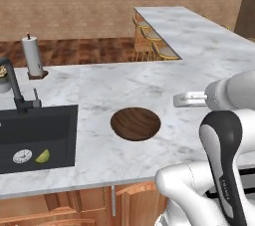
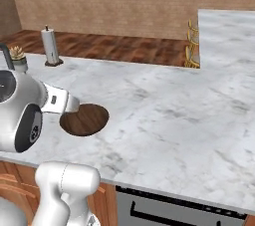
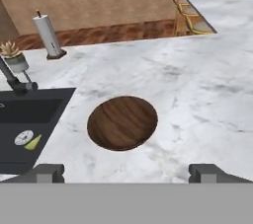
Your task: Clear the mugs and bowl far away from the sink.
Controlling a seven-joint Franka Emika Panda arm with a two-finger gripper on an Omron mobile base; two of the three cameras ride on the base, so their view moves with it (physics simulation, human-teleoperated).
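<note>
Hovering above the counter [image 1: 99, 90], the gripper [image 3: 126, 172] has its jaws spread as wide as they go, with nothing between them. At the centre of the hand view sits the bowl [image 3: 122, 122], just right of the sink [image 3: 29, 114] at the left edge. In the sink's lower left lies a lime wedge [image 1: 43, 157] beside the drain [image 1: 22, 156]. My read: the reach for the bowl is just beginning. Next comes a descent onto its near rim.
</note>
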